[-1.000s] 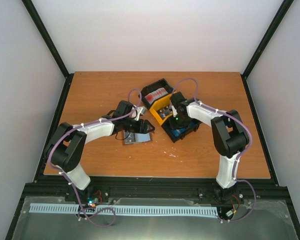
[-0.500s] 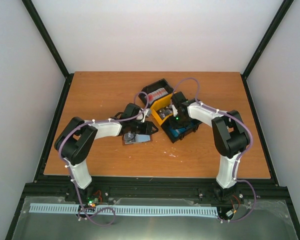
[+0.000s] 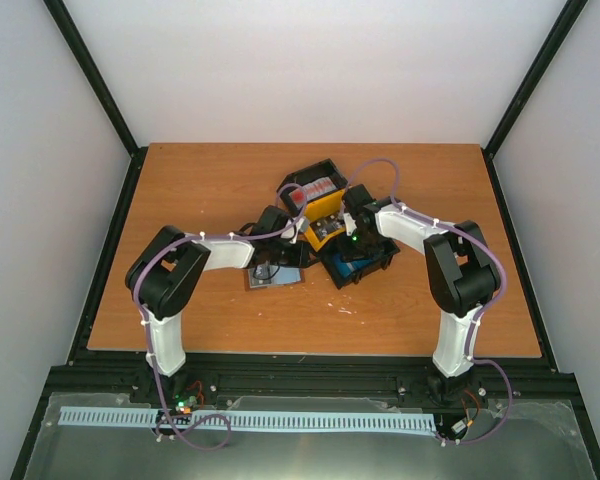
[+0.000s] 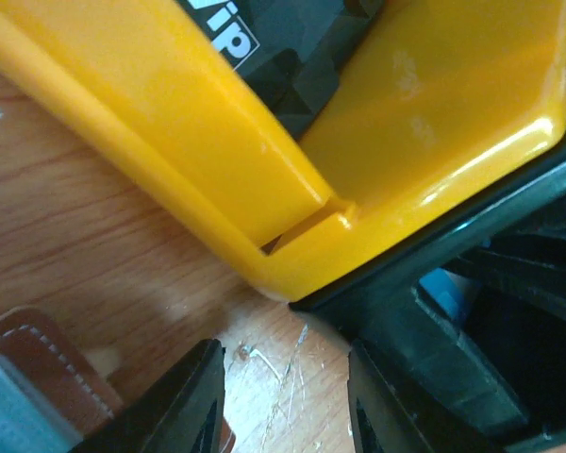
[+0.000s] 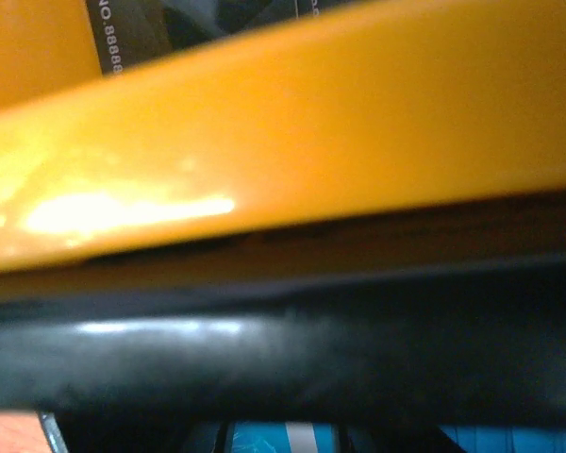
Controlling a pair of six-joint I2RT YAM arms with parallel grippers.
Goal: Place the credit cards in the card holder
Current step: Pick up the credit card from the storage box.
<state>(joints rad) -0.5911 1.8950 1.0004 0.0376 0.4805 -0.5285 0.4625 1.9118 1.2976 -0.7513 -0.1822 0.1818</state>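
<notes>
Top external view: a wooden table (image 3: 200,190) carries three small bins clustered just above the centre of the frame. A black bin (image 3: 310,165) at the top of the cluster holds red-and-white credit cards (image 3: 315,187). A yellow bin (image 3: 325,207) adjoins it below. A second black bin (image 3: 382,262) sits to the lower right of the yellow one, with blue cards (image 3: 355,265) inside. The card holder (image 3: 275,275) lies open on the table, to the lower left of the bins, with its grey-blue lining facing up. The left gripper (image 3: 300,240) hangs between the card holder and the yellow bin. The right gripper (image 3: 332,233) is over the second black bin, and its finger spacing cannot be made out here.

Left wrist view: two dark fingertips (image 4: 193,406) at the lower edge stand spread apart, with only bare, scratched table between them and nothing gripped. A brown stitched corner of the card holder shows at lower left, just beside the nearer fingertip. A corner of the yellow bin fills the upper frame, with dark cards (image 4: 283,57) bearing white lettering inside it. The second black bin lies at lower right.

Right wrist view: the picture is close and blurred. The yellow wall spans the upper half, with a black rim beneath it and blue cards at the bottom edge. This gripper's own fingers cannot be picked out, so whether they are spread or pressed together cannot be told.
</notes>
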